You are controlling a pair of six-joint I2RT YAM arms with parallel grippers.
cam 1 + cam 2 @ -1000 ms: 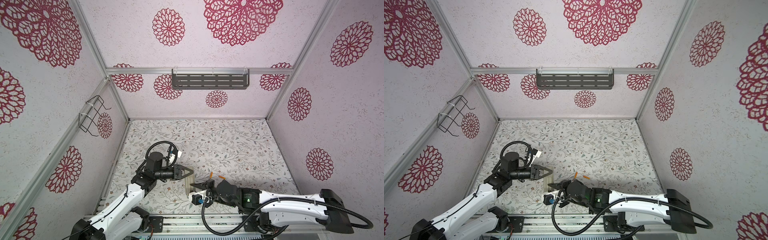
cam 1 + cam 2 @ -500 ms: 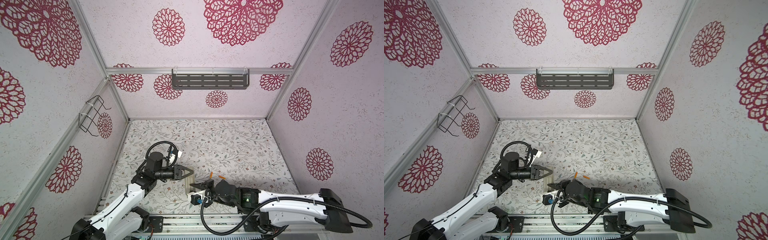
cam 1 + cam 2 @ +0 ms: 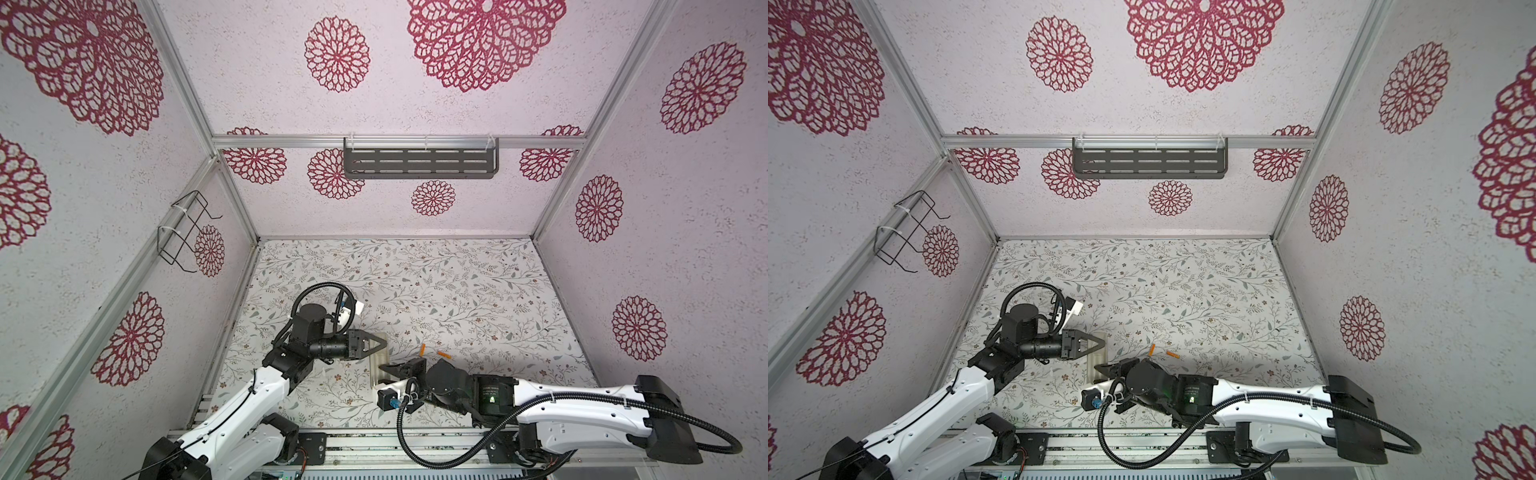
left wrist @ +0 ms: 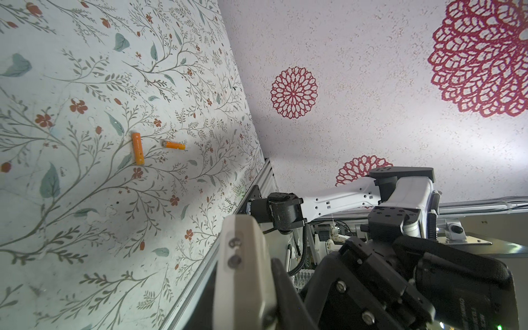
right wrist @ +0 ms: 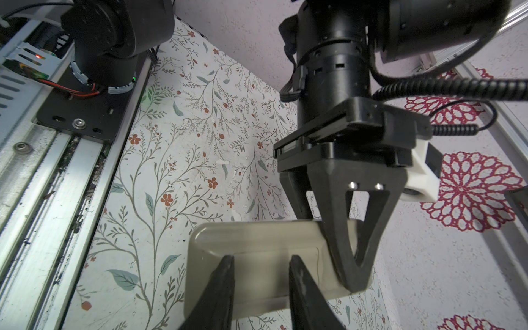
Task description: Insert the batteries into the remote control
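Observation:
My left gripper point(image 3: 384, 343) point(image 3: 1103, 343) is shut on the remote control point(image 3: 379, 365) point(image 3: 1099, 366), holding it on edge well above the floral table. In the right wrist view the remote's plain beige back point(image 5: 257, 243) faces the camera, with the left gripper's fingers point(image 5: 347, 257) clamped at one end. My right gripper point(image 3: 385, 368) point(image 5: 261, 260) is open, its two tips set apart against that back face with nothing between them. Two orange batteries point(image 3: 423, 350) point(image 3: 444, 354) lie loose on the table just right of the remote, also seen as the batteries point(image 4: 138, 148) point(image 4: 174, 145) in the left wrist view.
A dark slotted shelf point(image 3: 419, 163) hangs on the back wall and a wire basket point(image 3: 187, 232) on the left wall. Patterned walls close in three sides. An aluminium rail point(image 3: 353, 453) with the arm bases runs along the front edge.
My right gripper has edged slightly left, closer against the remote. The left gripper and the batteries have not moved.

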